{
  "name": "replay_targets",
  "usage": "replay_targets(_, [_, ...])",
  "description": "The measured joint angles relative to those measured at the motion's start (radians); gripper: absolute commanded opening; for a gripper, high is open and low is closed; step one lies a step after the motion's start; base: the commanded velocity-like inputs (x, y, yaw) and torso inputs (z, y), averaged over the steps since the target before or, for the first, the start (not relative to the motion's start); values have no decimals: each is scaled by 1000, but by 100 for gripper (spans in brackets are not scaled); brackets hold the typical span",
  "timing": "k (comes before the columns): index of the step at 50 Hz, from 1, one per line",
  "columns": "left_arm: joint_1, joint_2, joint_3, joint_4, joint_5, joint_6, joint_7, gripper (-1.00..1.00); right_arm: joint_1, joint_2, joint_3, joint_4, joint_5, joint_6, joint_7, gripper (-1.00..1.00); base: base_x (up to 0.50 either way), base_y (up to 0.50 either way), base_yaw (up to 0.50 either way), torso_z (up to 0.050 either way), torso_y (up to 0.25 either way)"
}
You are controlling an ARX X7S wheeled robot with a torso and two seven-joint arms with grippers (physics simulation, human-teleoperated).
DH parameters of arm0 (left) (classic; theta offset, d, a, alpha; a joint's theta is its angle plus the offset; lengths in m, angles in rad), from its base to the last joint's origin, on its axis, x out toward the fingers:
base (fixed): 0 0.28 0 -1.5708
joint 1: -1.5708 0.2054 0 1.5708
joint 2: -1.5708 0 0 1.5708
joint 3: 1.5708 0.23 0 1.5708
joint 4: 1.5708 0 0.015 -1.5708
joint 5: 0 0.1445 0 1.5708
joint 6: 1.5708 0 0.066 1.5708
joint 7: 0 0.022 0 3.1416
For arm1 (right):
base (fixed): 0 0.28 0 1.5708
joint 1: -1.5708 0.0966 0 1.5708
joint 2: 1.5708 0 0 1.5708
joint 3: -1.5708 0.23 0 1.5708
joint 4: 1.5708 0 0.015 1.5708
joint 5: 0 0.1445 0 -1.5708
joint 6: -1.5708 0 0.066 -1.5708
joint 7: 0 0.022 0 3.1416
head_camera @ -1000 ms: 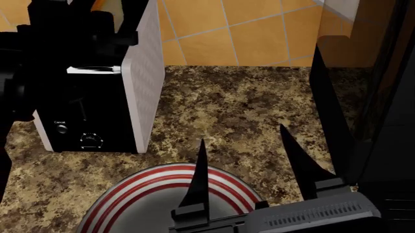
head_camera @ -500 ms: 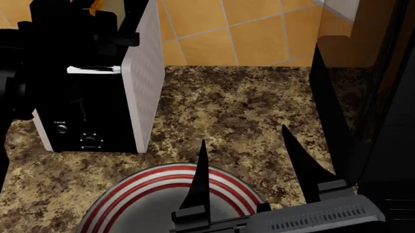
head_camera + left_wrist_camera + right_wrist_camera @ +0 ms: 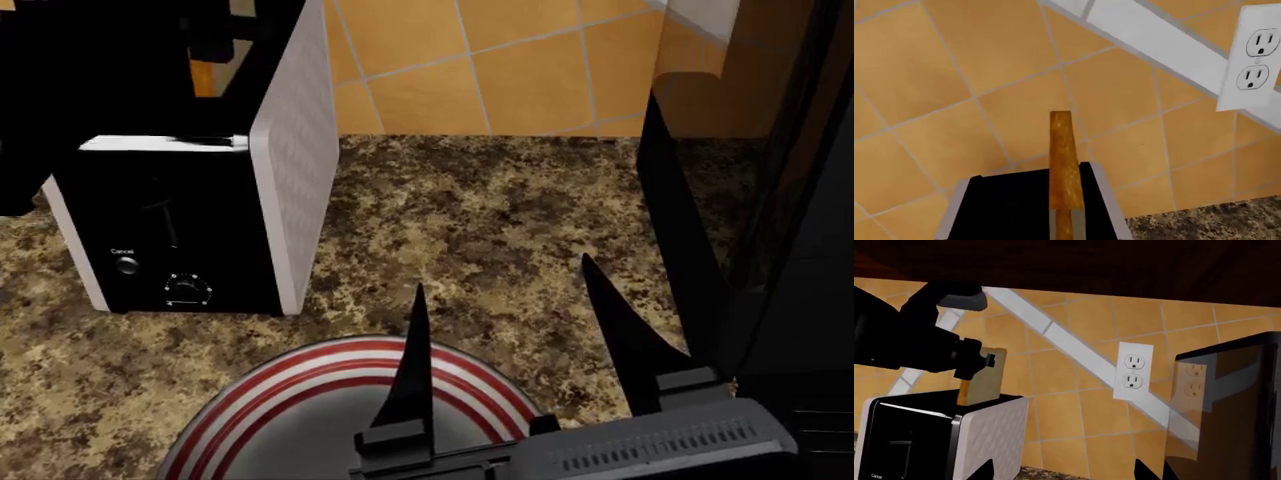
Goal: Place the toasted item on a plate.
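Observation:
The toasted item point(image 3: 984, 377) is a beige slice with an orange-brown crust, standing upright just above the top of the black-and-white toaster point(image 3: 934, 435). My left gripper point(image 3: 973, 361) is shut on its upper part. In the left wrist view the toasted item point(image 3: 1064, 165) shows edge-on over the toaster point(image 3: 1007, 205). In the head view an orange sliver and part of the beige face of the toasted item point(image 3: 203, 80) show under my left gripper point(image 3: 220, 35). The plate point(image 3: 254, 400), red-and-white ringed, lies in front of the toaster point(image 3: 187, 230). My right gripper point(image 3: 501, 275) hovers open over the plate's right rim, holding nothing.
A tall dark appliance point(image 3: 761, 250) stands close on the right, beside my right arm. A white wall outlet point(image 3: 1133, 371) sits on the orange tiled wall behind. Speckled brown countertop point(image 3: 467, 210) runs between the toaster and the dark appliance.
My left arm has risen with the slice, uncovering the toaster's top and front in the head view. The right gripper has hardly moved.

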Motion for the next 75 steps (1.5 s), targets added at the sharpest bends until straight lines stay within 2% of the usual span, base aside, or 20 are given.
replay_targets(19, [26, -77, -18, 389, -97, -173, -105, -100, 0, 4, -9, 8, 1, -9, 7, 100, 0, 0, 0, 0, 0])
replay_targets(41, [197, -185, -135, 1027, -350, -501, -342, -100, 4, 8, -17, 5, 7, -6, 17, 100, 0, 0, 0, 0, 0])
replay_targets(49, [266, -198, -194, 1214, -458, -601, -442, -100, 4, 11, -15, -1, 12, -3, 21, 100, -1, 0, 0, 0, 0])
replay_targets(60, [371, -196, -242, 1405, -566, -666, -548, -100, 5, 17, -15, -13, 16, 4, 28, 100, 0, 0, 0, 0, 0])
replay_targets(66, [412, -190, -296, 1509, -687, -719, -657, -100, 7, 19, -16, -13, 16, 4, 31, 100, 0, 0, 0, 0, 2])
replay_targets(75, [467, -194, -376, 1638, -949, -760, -884, -100, 9, 25, -9, -26, 25, 15, 36, 100, 0, 0, 0, 0, 0])
